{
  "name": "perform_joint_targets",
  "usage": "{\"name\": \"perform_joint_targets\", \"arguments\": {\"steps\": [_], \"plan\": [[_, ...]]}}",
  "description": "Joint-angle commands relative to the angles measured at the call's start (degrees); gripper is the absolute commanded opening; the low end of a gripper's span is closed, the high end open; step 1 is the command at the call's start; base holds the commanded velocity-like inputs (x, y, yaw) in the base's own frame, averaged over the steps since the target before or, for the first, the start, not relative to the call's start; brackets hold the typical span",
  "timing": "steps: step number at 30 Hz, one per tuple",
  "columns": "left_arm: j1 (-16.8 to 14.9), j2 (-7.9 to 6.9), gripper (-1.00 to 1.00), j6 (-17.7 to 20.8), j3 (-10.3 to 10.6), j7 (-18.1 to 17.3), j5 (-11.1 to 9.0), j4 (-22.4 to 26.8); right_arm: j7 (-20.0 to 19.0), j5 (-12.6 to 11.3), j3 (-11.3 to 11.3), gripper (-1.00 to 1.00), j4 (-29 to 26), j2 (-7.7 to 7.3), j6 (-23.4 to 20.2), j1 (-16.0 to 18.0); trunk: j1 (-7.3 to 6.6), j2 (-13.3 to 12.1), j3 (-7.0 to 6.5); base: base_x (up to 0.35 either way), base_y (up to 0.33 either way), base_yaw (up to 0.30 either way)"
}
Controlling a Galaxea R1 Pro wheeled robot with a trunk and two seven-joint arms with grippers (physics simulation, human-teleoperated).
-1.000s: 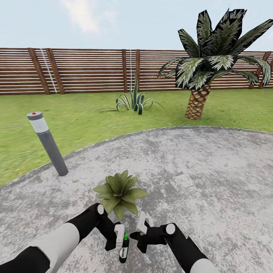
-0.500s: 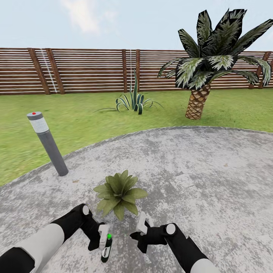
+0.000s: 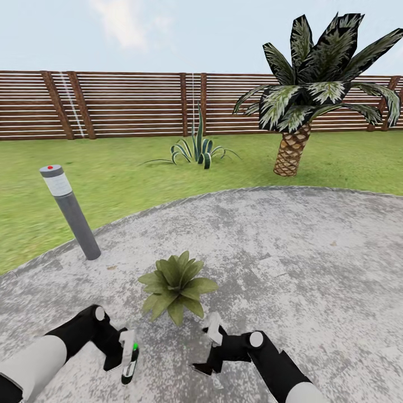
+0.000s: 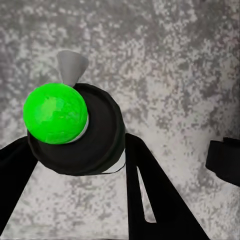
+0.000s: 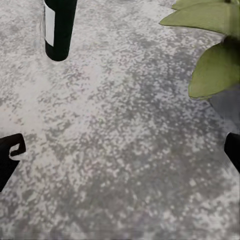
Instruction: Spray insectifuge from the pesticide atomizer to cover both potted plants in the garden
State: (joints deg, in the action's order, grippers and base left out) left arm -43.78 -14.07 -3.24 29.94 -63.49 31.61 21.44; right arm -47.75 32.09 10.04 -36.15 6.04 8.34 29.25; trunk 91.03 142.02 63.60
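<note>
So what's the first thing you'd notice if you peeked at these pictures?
Probably the big palm on the lawn by the wooden fence. Nearer, a little potted plant sits on the grey patio, and beside it the left gripper holds a dark spray bottle with a bright green top.

Colours noted. My left gripper (image 3: 127,358) has black fingers on a black wrist; it holds the slim dark-green spray bottle (image 3: 129,366), white label, bright green cap. The low rosette of broad leaves (image 3: 176,285) is olive green. The stone patio (image 3: 313,263) is mottled grey and white. The short bollard lamp (image 3: 70,211) is grey with a red dot. The slatted fence (image 3: 123,103) is brown.
</note>
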Motion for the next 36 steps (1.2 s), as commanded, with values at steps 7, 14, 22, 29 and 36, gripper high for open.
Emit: {"name": "perform_joint_targets", "arguments": {"steps": [7, 14, 22, 29, 36], "plan": [[0.01, -1.89, -1.00, 6.17, -17.74, 9.66, 0.22, -0.12, 17.10, 0.13, -0.26, 1.00, 14.19, -6.19, 2.02, -0.06, -0.01, 0.02, 0.05, 0.000, 0.000, 0.000], [-0.18, -1.91, -1.00, 22.08, -25.75, 10.74, 0.16, 0.43, 45.34, -2.27, -0.73, 1.00, 29.86, -7.34, 4.28, -0.20, -0.01, 0.02, 0.05, 0.000, 0.000, 0.000], [-0.92, -1.57, -1.00, 38.15, -25.41, 9.85, 0.44, 0.59, 57.00, -23.74, -3.15, 1.00, 32.31, -7.50, 4.06, -0.24, -0.01, 0.02, 0.05, 0.000, 0.000, 0.000], [-0.89, -1.55, -1.00, 39.57, -23.38, 4.23, 0.67, 0.71, 57.25, -24.96, -3.10, 1.00, 32.11, -6.93, 4.04, -0.24, -0.01, 0.02, 0.05, 0.023, 0.000, 0.000], [-1.02, -1.41, -1.00, 42.90, -22.12, 4.06, 0.73, 0.79, 57.19, -28.86, -11.90, 1.00, 32.50, -7.98, 4.21, -0.25, -0.01, 0.02, 0.05, 0.304, 0.000, 0.000]]}}
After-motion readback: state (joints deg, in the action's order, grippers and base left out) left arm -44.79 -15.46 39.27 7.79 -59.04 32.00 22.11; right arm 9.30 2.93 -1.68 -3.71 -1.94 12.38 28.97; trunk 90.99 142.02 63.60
